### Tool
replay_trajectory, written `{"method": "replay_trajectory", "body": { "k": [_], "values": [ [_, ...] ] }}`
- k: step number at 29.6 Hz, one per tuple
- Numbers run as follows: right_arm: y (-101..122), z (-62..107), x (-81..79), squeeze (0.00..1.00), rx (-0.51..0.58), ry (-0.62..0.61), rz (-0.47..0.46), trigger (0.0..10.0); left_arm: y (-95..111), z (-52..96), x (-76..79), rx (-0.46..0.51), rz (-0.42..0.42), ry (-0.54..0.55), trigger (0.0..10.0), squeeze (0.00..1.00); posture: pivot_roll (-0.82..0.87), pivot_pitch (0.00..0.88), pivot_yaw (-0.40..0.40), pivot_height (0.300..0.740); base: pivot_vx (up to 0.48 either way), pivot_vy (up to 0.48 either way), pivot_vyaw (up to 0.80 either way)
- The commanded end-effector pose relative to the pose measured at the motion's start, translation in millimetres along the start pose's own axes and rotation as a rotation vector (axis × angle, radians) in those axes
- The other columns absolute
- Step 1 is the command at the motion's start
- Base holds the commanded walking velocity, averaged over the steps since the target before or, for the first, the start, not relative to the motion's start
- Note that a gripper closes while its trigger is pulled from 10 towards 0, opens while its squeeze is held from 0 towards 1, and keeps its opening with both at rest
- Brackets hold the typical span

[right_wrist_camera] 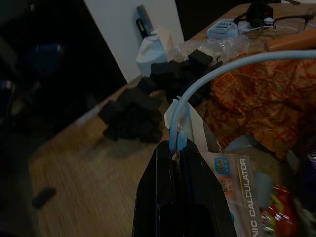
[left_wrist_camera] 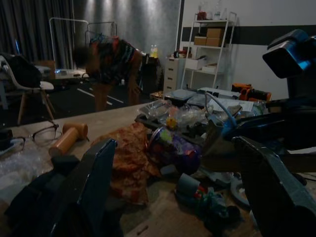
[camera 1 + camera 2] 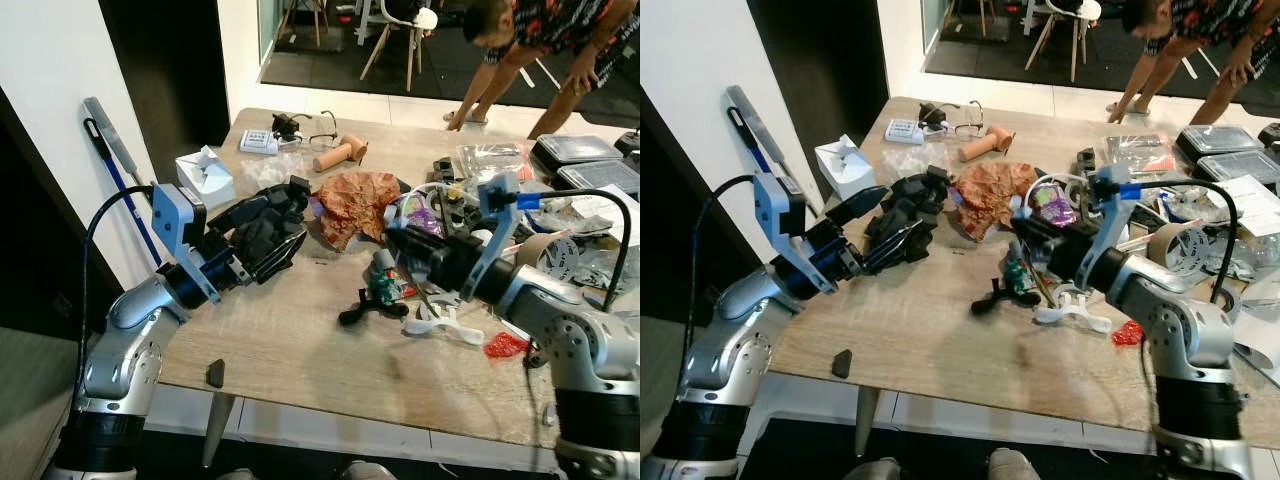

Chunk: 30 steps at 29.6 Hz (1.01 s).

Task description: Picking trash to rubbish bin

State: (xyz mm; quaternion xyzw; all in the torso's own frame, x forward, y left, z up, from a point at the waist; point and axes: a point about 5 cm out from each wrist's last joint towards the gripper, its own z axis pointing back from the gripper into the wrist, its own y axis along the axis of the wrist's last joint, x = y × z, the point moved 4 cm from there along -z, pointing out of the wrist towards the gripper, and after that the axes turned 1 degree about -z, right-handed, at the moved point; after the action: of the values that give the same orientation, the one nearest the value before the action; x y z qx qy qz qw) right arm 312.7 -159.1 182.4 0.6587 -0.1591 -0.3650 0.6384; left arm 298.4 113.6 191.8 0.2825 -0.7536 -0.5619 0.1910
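Cluttered table [image 3: 300,340]; right wrist: calculator packet [image 1: 237,182] pinched.

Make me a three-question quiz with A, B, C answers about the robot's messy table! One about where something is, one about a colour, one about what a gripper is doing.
1. Where is the white tissue box?
A. On the wooden table's left edge by the wall
B. On the floor
C. On a chair

2. What colour is the crumpled paper wrapper mid-table?
A. Blue
B. Orange-brown
C. Green

3. How are the left gripper's fingers?
A. Shut on the glasses
B. Shut on the tissue box
C. Open, beside the black crumpled pile

Answers: 1 A, the box sits on the tabletop near the white wall. 2 B, the wrapper looks orange-brown in both eye views. 3 C, the left wrist view shows the two fingers spread apart beside the black pile.
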Motion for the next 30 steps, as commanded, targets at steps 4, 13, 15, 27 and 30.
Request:
{"method": "replay_trajectory", "body": {
  "k": [4, 13, 15, 27, 30],
  "values": [
    [50, 16.0, -3.3, 0.0, 0.169, 0.04, 0.052, 0.0, 1, -2.4, 4.4, 0.001, 0.009, -0.015, 10.0, 0.0, -0.06, 0.0, -0.03, 0.74, 0.0, 0.0, 0.0],
    [98, 23.9, -6.7, 0.0, 0.421, 0.065, -0.02, 0.0, 2, -2.0, 4.0, 0.001, 0.012, -0.013, 10.0, 0.0, -0.06, 0.0, -0.031, 0.74, 0.0, 0.0, 0.0],
    [112, 28.0, -2.6, 0.0, 0.491, 0.049, -0.045, 0.0, 2, -1.7, 3.7, 0.001, 0.012, -0.011, 10.0, 0.0, -0.06, 0.0, -0.031, 0.74, 0.0, 0.0, 0.0],
    [161, 56.0, 9.2, 0.0, 0.769, 0.007, -0.149, 0.0, 1, -0.7, 2.5, 0.004, 0.014, -0.009, 10.0, 0.0, -0.06, 0.0, -0.028, 0.74, 0.0, 0.0, 0.0],
    [169, 60.6, 7.4, 0.0, 0.804, 0.021, -0.165, 0.0, 1, -0.5, 2.0, 0.006, 0.015, -0.006, 10.0, 0.0, -0.06, 0.0, -0.027, 0.74, 0.0, 0.0, 0.0]
  ]
}}
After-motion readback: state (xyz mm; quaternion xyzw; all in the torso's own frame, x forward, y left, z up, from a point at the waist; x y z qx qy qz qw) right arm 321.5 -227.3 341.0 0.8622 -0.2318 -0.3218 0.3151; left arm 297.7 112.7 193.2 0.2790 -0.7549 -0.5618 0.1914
